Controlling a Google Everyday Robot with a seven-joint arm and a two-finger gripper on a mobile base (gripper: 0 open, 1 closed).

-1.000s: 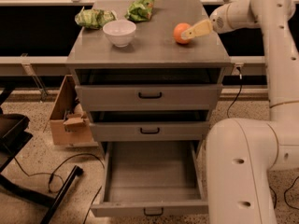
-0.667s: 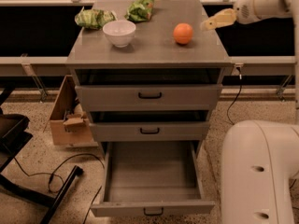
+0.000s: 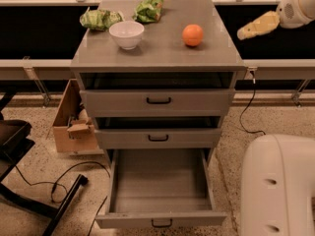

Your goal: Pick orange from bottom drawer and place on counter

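Note:
The orange (image 3: 193,35) sits on the grey counter (image 3: 162,50), right of centre. The bottom drawer (image 3: 160,186) is pulled wide open and shows only its bare grey floor. My gripper (image 3: 246,32) is at the upper right, off the counter's right edge, well clear of the orange and holding nothing.
A white bowl (image 3: 126,34) and two green snack bags (image 3: 101,18) (image 3: 150,8) lie at the counter's back left. The two upper drawers (image 3: 157,102) are slightly ajar. A cardboard box (image 3: 74,124) stands left of the cabinet. My white base (image 3: 278,186) is at lower right.
My gripper has moved away from the orange and drawn back to the right, off the counter. The orange stays on the counter.

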